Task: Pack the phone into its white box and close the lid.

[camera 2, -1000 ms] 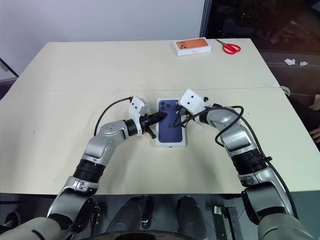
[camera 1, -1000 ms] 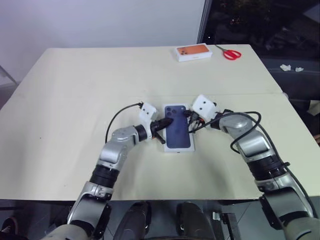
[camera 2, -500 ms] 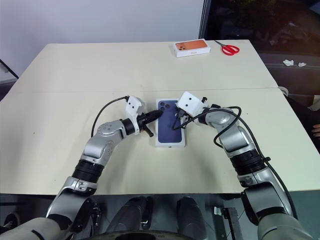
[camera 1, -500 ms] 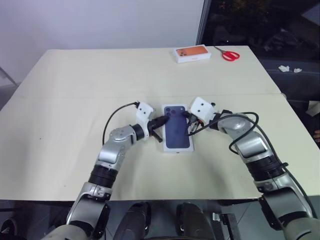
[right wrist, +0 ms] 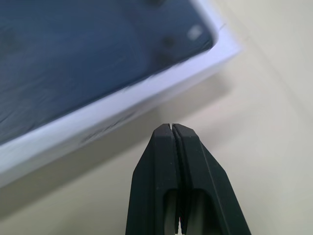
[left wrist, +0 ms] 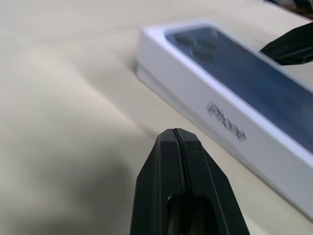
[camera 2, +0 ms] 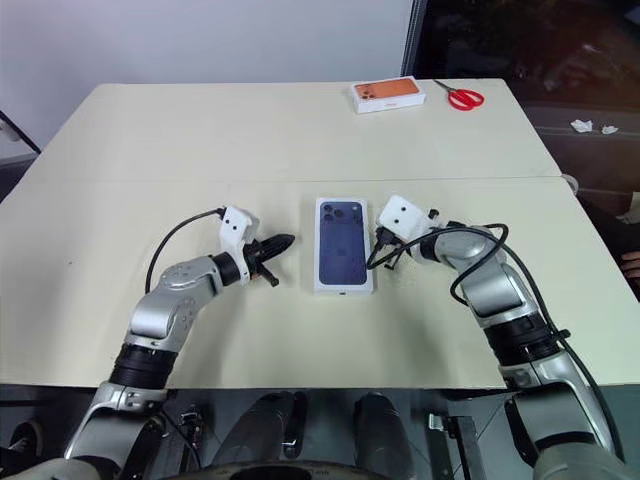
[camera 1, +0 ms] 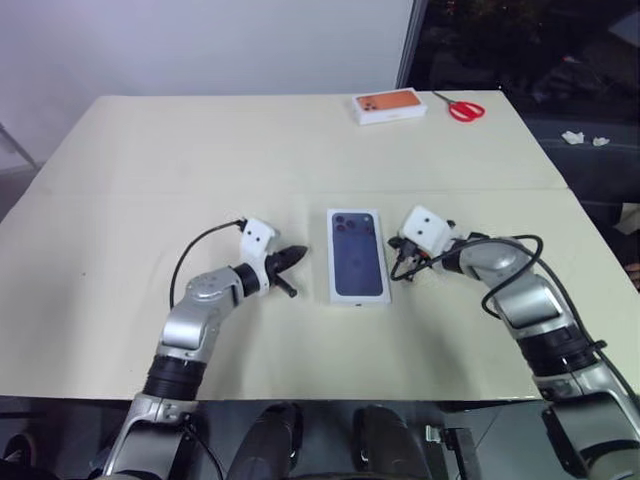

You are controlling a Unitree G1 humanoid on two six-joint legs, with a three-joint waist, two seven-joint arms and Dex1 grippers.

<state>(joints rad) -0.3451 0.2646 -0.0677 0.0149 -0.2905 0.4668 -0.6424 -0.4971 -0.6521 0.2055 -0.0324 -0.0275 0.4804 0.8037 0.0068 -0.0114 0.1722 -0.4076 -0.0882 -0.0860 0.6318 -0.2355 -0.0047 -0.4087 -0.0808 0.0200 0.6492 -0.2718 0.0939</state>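
Note:
The lid [camera 1: 357, 254], white with a dark blue phone picture on top, lies flat on the middle of the table and covers the white box beneath it. The phone itself is hidden. My left gripper [camera 1: 298, 255] is shut and empty, a short way off the lid's left side and pointing at it. My right gripper [camera 1: 398, 264] is shut and empty too, just off the lid's right side. The left wrist view has the shut fingers [left wrist: 177, 132] in front of the lid's white side wall [left wrist: 215, 110]. In the right wrist view the shut fingers [right wrist: 171, 126] stand close to the lid's edge [right wrist: 112, 115].
An orange-printed box [camera 1: 389, 105] and red scissors [camera 1: 462, 107] lie at the table's far edge. A seam [camera 1: 150, 192] crosses the table [camera 1: 120, 300] behind the lid. The table's front edge is near my arms.
Both grippers have drawn back from the lid, the left one to the left and the right one to the right. The lid has stayed in place.

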